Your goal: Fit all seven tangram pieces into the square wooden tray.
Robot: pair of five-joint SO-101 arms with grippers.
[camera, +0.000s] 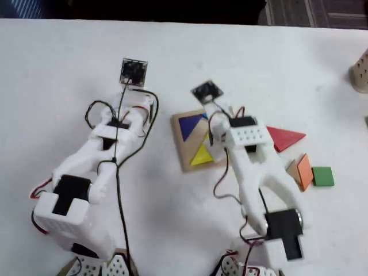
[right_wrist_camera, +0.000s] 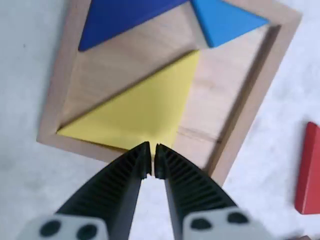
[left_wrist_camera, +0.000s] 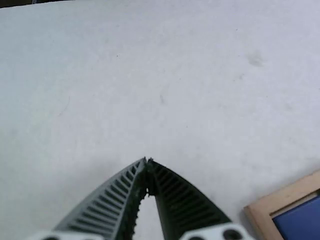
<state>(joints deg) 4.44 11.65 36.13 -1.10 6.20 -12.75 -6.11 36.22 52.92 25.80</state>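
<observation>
One white table (camera: 57,57) carries your square wooden tray (right_wrist_camera: 59,85); dark blue triangle (right_wrist_camera: 125,20), yellow triangle (right_wrist_camera: 145,107) and light blue triangle (right_wrist_camera: 222,20) lie inside; red triangle (camera: 284,138), orange block (camera: 305,171) and green square (camera: 322,176) lie outside; both end effectors are clenched empty, right end effector (right_wrist_camera: 152,150) at the tray's rim, left end effector (left_wrist_camera: 148,162) over bare table.

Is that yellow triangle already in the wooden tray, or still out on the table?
In. The yellow triangle lies on the floor of the tray, inside its raised wooden rim.

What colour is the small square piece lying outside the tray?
Green. The square piece shows best in the high view.
</observation>
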